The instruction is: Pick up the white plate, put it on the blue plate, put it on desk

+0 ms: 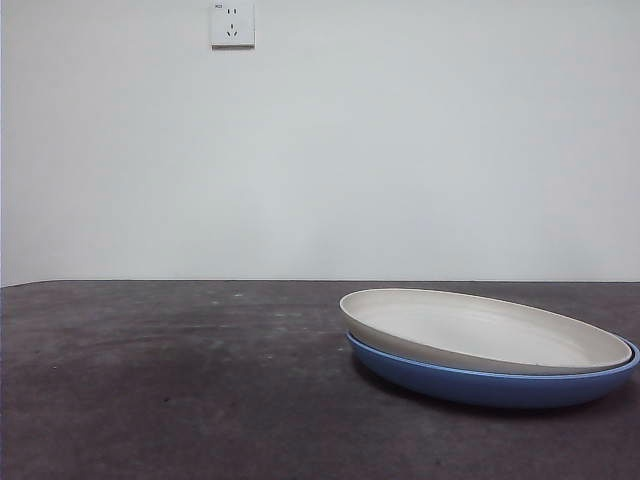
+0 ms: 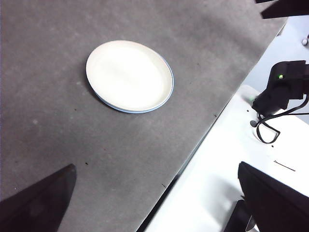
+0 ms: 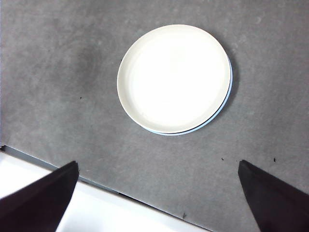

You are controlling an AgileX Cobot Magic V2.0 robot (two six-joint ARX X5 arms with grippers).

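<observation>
The white plate (image 1: 480, 330) lies stacked on the blue plate (image 1: 480, 385) at the right of the desk (image 1: 180, 380), slightly tilted and offset. In the left wrist view the white plate (image 2: 129, 75) covers the blue plate, which shows only as a thin rim (image 2: 126, 109). In the right wrist view the white plate (image 3: 174, 77) also hides all but the blue rim (image 3: 223, 107). My left gripper (image 2: 154, 200) and right gripper (image 3: 159, 198) are both open, empty and high above the desk, apart from the plates.
A white wall with a socket (image 1: 232, 24) stands behind the desk. The desk's edge and a white base (image 2: 227, 159) with a black cabled device (image 2: 282, 89) show in the left wrist view. The desk's near edge (image 3: 96, 186) shows in the right wrist view.
</observation>
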